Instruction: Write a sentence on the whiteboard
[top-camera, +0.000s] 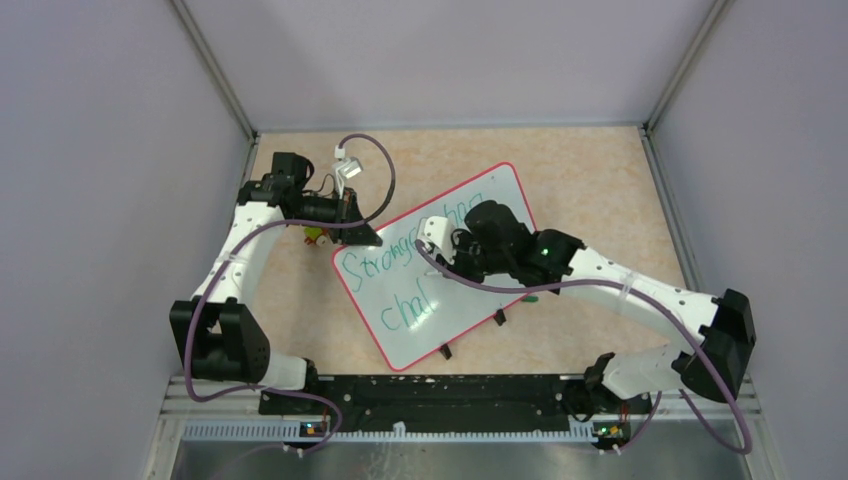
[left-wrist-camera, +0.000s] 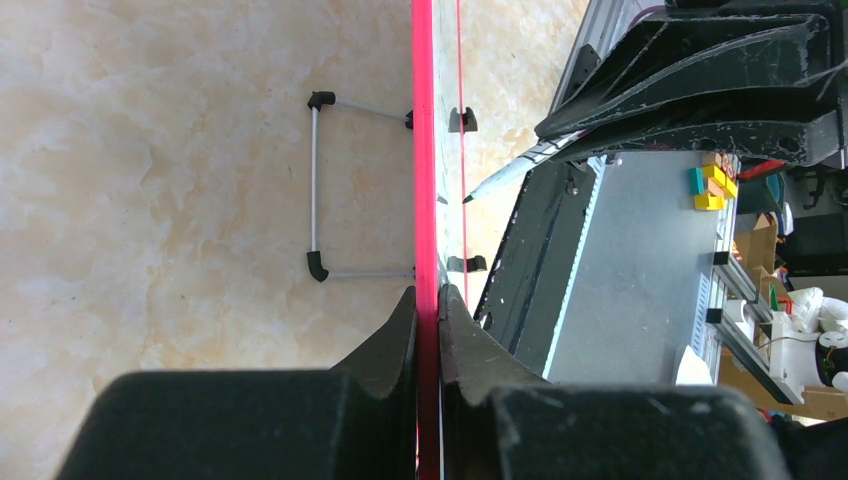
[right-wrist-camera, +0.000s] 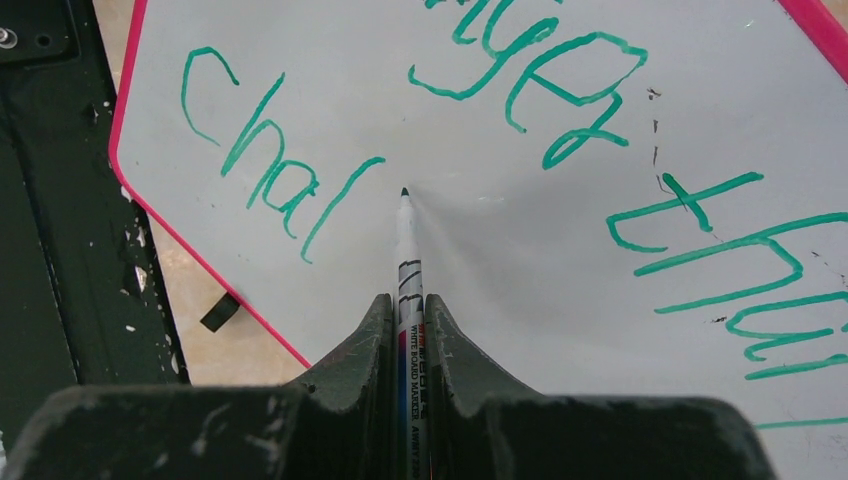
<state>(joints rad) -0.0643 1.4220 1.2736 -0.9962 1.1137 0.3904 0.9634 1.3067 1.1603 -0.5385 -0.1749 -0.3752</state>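
While right fingers (right-wrist-camera: 365, 345) clamp a marker (right-wrist-camera: 408, 250), the sentence (right-wrist-camera: 252, 127) ends "chal".

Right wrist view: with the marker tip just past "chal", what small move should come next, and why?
Probably draw the next letter just right of the last stroke: the sentence stops at "chal" on its second line, the right claw grips the marker with its tip there, and the left claw clamps the whiteboard rim.

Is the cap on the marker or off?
Off. The marker shows its bare pointed tip, aimed at the whiteboard; no cap covers it.
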